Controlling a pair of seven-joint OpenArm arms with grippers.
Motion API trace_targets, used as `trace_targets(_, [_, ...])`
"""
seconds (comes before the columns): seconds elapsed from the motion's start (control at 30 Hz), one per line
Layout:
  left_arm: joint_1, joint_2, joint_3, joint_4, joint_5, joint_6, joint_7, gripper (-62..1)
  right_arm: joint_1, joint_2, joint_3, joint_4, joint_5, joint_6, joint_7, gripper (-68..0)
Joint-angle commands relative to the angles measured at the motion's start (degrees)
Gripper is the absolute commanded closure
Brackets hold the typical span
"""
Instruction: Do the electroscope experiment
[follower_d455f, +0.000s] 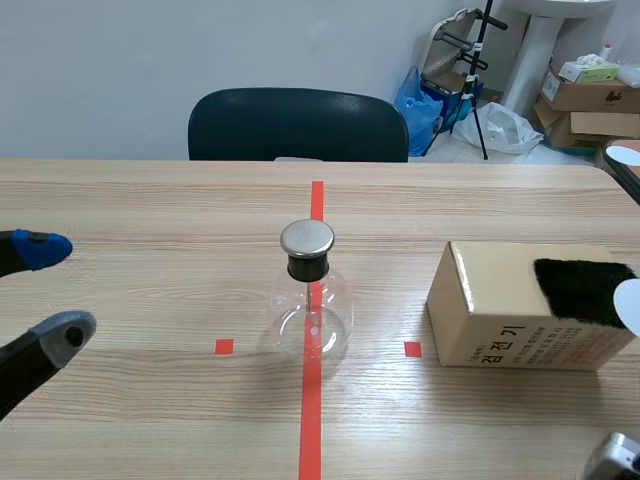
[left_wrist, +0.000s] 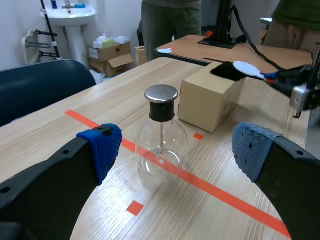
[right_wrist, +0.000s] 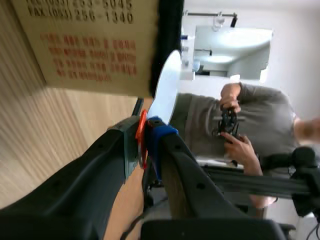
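Observation:
The electroscope, a clear glass flask (follower_d455f: 312, 312) with a black neck and a round metal cap (follower_d455f: 307, 239), stands on the red tape line at the table's middle. My left gripper (follower_d455f: 45, 290) is open at the table's left; in its wrist view the flask (left_wrist: 161, 142) stands ahead of its spread fingers, untouched. My right gripper (right_wrist: 145, 134) is shut on the orange handle of a white disc (right_wrist: 167, 92). The disc (follower_d455f: 630, 305) sits against black fur (follower_d455f: 578, 288) on top of the cardboard box (follower_d455f: 500, 320).
A dark chair (follower_d455f: 298, 125) stands behind the table's far edge. Cartons (follower_d455f: 590, 95) and a tripod are on the floor at the back right. A person (right_wrist: 240, 125) holding a controller stands beyond the right gripper. A second table (left_wrist: 240, 47) is behind the box.

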Motion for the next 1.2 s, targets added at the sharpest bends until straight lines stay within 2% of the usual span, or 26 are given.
trace_targets(0.0, [1.3,0.8,-1.2,1.9,1.1,-0.2,-2.6,-48.2,0.1,1.0,0.1,0.2,-1.0,-3.0,8.0,-1.0])
trace_targets(0.03, [2.4,1.3,-2.4,2.2,2.3,-0.2,-3.8,-48.2,0.2,0.9,0.1,0.2,-1.0,-3.0,9.8,-1.0])
trace_targets(0.07, [3.5,1.7,-3.5,2.6,3.4,-0.4,-4.8,-48.2,0.3,0.9,0.1,0.2,-0.5,-3.0,8.3,-1.0])
trace_targets(0.13, [5.3,2.6,-5.2,3.5,6.0,-0.8,-5.1,-48.2,0.2,1.0,0.3,0.2,0.0,-3.0,0.5,-1.0])
trace_targets(0.17, [5.9,2.8,-5.6,3.8,7.3,-0.8,-5.2,-48.2,0.0,1.0,0.3,0.2,-0.3,-3.0,-0.8,-1.0])
trace_targets(0.27, [7.0,3.1,-6.3,4.0,9.6,-1.1,-5.7,-48.2,0.5,1.0,0.2,0.2,-1.0,-3.0,8.7,-1.0])
trace_targets(0.3, [7.2,3.2,-6.3,4.0,10.3,-1.3,-6.2,-48.2,0.6,0.9,0.2,0.2,-0.7,-3.0,9.0,-1.0])
trace_targets(0.4, [7.7,3.2,-6.4,4.0,10.4,-1.5,-6.2,-48.2,0.3,1.0,0.3,0.2,-0.1,-3.0,-1.0,-1.0])
trace_targets(0.43, [7.7,3.2,-6.5,4.0,10.6,-1.4,-6.2,-48.4,0.3,1.0,0.3,0.2,-0.6,-3.0,0.0,-1.0])
trace_targets(0.5, [7.7,3.2,-7.0,4.0,10.9,-1.4,-6.4,-52.6,0.8,1.0,0.2,0.2,-1.1,-3.0,6.9,-1.0])
trace_targets(0.53, [7.7,3.2,-7.2,4.0,10.9,-1.4,-6.4,-54.7,1.0,0.9,0.2,0.2,-1.0,-3.0,8.3,-1.0])
trace_targets(0.57, [7.7,3.2,-7.3,4.0,10.9,-1.5,-6.4,-55.9,0.9,0.9,0.2,0.2,-0.4,-3.0,6.7,-1.0])
trace_targets(0.63, [7.6,3.2,-7.4,4.0,11.0,-1.5,-6.4,-56.9,0.4,1.0,0.3,0.2,0.1,-3.0,-0.7,-1.0])
trace_targets(0.67, [7.6,3.2,-7.4,4.0,11.0,-1.5,-6.4,-59.9,0.4,1.0,0.4,0.2,-0.3,-3.0,-1.3,-1.0])
trace_targets(0.7, [7.6,3.2,-7.4,4.0,11.0,-1.4,-6.4,-62.3,0.5,1.0,0.4,0.2,-0.8,-3.0,1.8,-1.0])
trace_targets(0.77, [7.7,3.3,-7.4,4.0,10.9,-1.5,-6.7,-62.3,0.7,1.0,0.3,0.2,-1.0,-3.0,10.1,-1.0])
trace_targets(0.8, [7.8,3.3,-7.4,4.0,10.9,-1.4,-6.6,-62.3,0.8,1.0,0.4,0.2,-0.7,-3.0,10.5,-1.0])
trace_targets(0.9, [7.8,3.2,-7.4,4.0,10.9,-1.6,-6.5,-62.3,0.1,1.0,1.0,0.2,0.0,-3.0,1.2,-1.0])
trace_targets(0.93, [7.8,3.2,-7.4,4.0,10.9,-1.6,-6.5,-62.3,0.0,1.0,1.2,0.2,-0.7,-3.0,1.5,-1.0])
trace_targets(1.03, [7.8,3.3,-7.4,4.0,10.9,-1.5,-6.4,-62.3,0.7,1.1,1.2,0.2,-1.6,-3.0,11.8,-1.0])
trace_targets(1.07, [7.8,3.3,-7.4,4.0,10.9,-1.4,-6.4,-62.3,0.7,0.9,1.2,0.2,-1.3,-3.0,11.8,-1.0])
trace_targets(1.17, [8.0,3.2,-7.4,4.0,10.9,-1.4,-6.4,-62.3,0.3,0.5,1.6,0.2,-0.8,-3.0,1.5,-1.0])
